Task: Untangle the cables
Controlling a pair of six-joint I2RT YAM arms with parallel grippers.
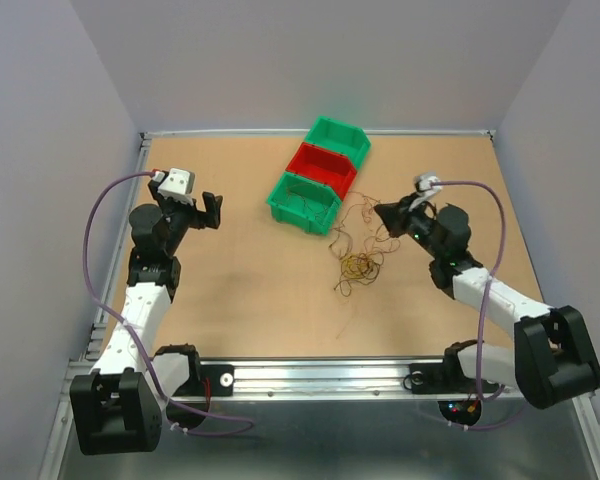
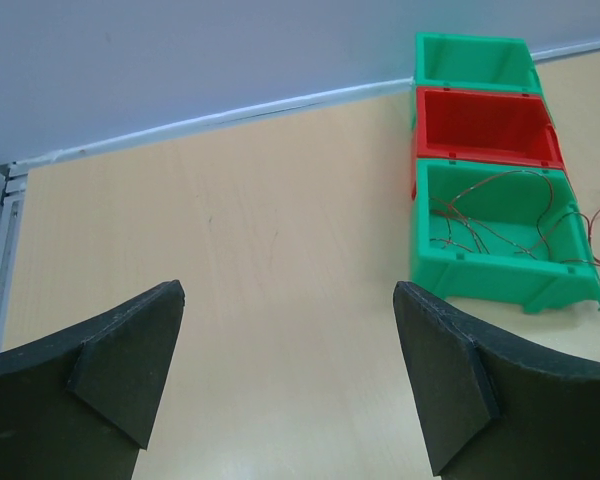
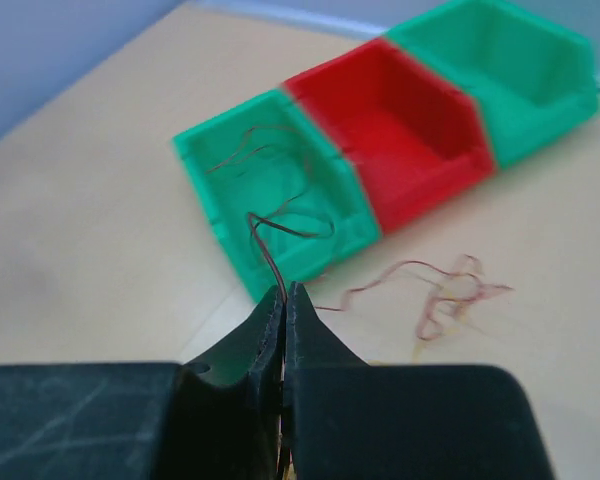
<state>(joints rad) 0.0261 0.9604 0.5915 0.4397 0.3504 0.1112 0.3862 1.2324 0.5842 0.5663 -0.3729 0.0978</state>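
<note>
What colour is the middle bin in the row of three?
The middle bin is red; the left wrist view shows it best.

No readable text, label, brand, number or sign in any view. Green bins (image 2: 500, 285), red bin (image 2: 485, 150), table (image 1: 240, 290): plain surfaces, no legible markings.

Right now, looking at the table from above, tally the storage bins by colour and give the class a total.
Green bins: 2 (near green bin, far green bin)
Red bins: 1 (red bin, between the two green ones)
Total: 3
</note>
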